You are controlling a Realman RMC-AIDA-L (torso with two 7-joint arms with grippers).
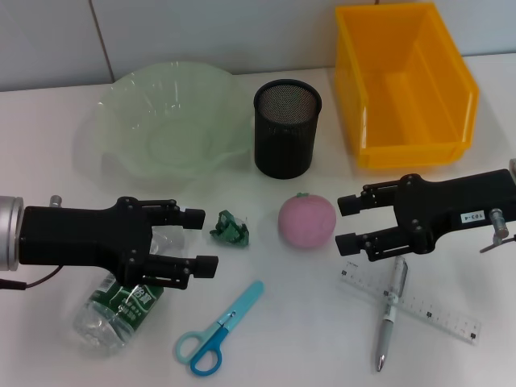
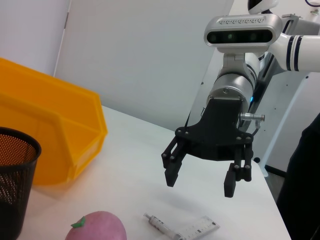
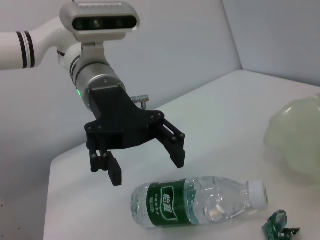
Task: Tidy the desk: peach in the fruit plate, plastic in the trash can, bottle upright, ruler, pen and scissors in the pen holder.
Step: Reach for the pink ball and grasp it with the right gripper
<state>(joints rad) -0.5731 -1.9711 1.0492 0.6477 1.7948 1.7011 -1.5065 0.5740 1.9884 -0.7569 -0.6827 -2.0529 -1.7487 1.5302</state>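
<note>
On your far left the left gripper [image 1: 200, 239] hangs over the table with its jaws spread wide and nothing between them. The bottle [image 1: 113, 310] lies on its side under it, at about seven o'clock from the fingertips; in the right wrist view the bottle [image 3: 197, 200] rests flat with its white cap on.

At twelve o'clock from that gripper you have the pale green fruit plate [image 1: 165, 121]. Just off the left fingertips, at three o'clock, sits the crumpled green plastic [image 1: 230, 228]. Down at five o'clock from the plastic lie the blue scissors [image 1: 219, 330], flat on the table.

In the middle, the black mesh pen holder [image 1: 287, 129] stands upright, and the pink peach [image 1: 306, 222] sits on the table at six o'clock from it.

The yellow bin [image 1: 403, 85] stands at two o'clock from the peach. Your right gripper [image 1: 347, 223] hovers just right of the peach, jaws wide apart and holding nothing. Below it the pen [image 1: 389, 310] lies across the clear ruler [image 1: 427, 310].
</note>
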